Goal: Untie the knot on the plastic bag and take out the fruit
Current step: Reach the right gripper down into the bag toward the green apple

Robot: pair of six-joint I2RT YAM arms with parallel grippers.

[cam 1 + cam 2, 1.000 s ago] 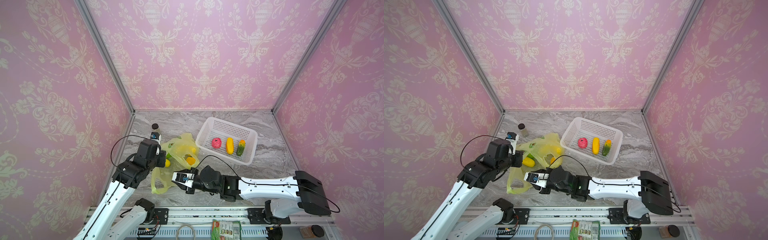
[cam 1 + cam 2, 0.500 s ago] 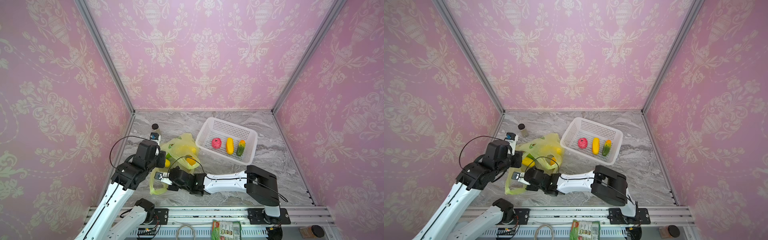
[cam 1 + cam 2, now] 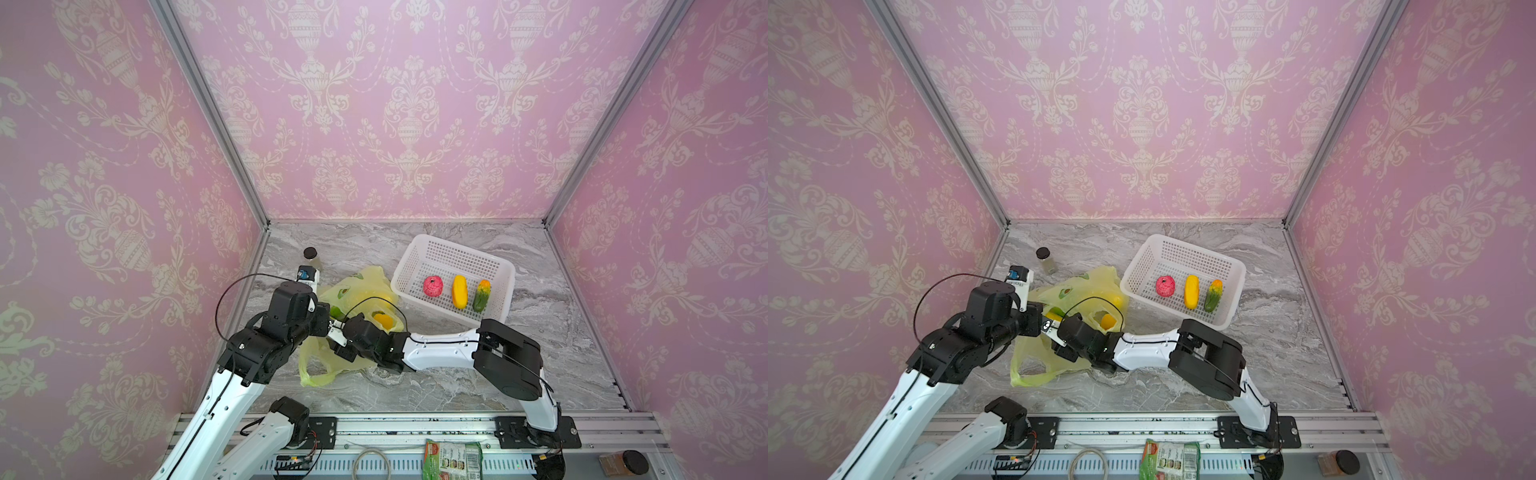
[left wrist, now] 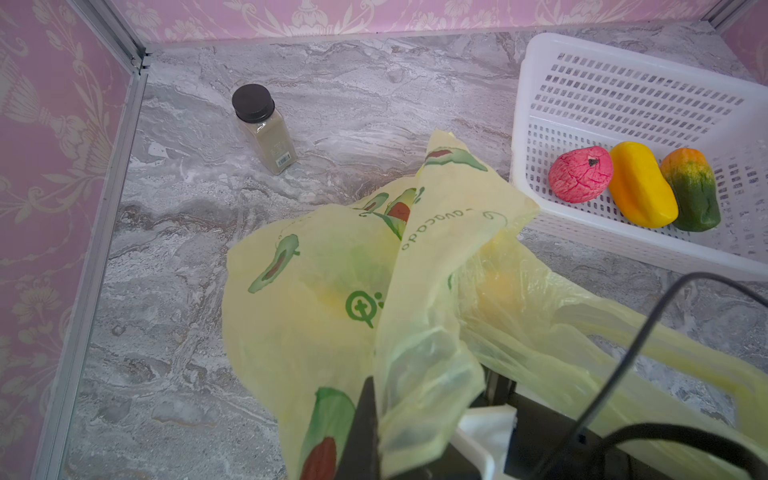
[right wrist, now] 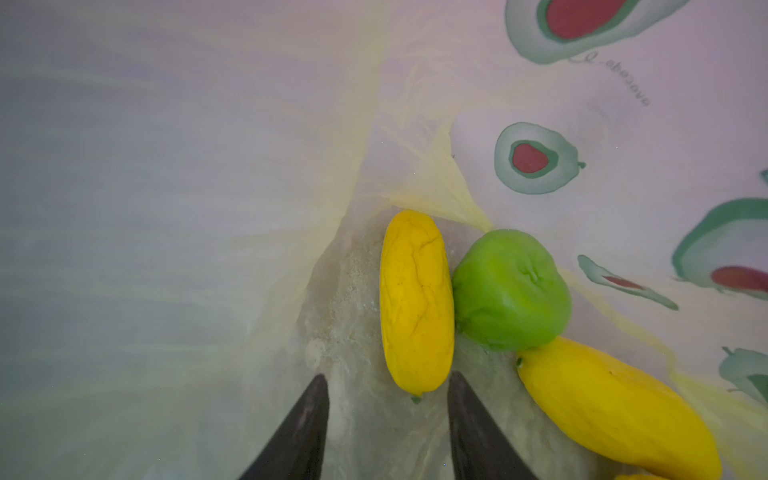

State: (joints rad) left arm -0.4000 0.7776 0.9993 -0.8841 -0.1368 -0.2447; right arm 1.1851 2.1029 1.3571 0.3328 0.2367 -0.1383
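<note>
Extraction of fruit from the opened plastic bag [image 3: 357, 282]. Left gripper [image 4: 374, 419] is clenched on a fold of the bag's film and holds the mouth lifted. No tie shows, and a handle loop [image 3: 318, 370] lies slack on the table [image 3: 415, 386]. Right gripper [image 5: 386, 380] is inside the bag, jaws parted and empty. Their tips are just short of a yellow oblong [image 5: 415, 303], which lies on the bag floor touching a green piece [image 5: 511, 291]. A second yellow piece [image 5: 615, 415] lies beside them. Three pieces [image 3: 459, 291] already rest in the white basket [image 3: 453, 249]. For a clean pick, the jaws should likely shift toward the oblong until they straddle its near end across its narrow width. They should then close without catching the film beneath or nudging the green piece. The left grip should probably be held high so the mouth does not sag onto the right arm.
</note>
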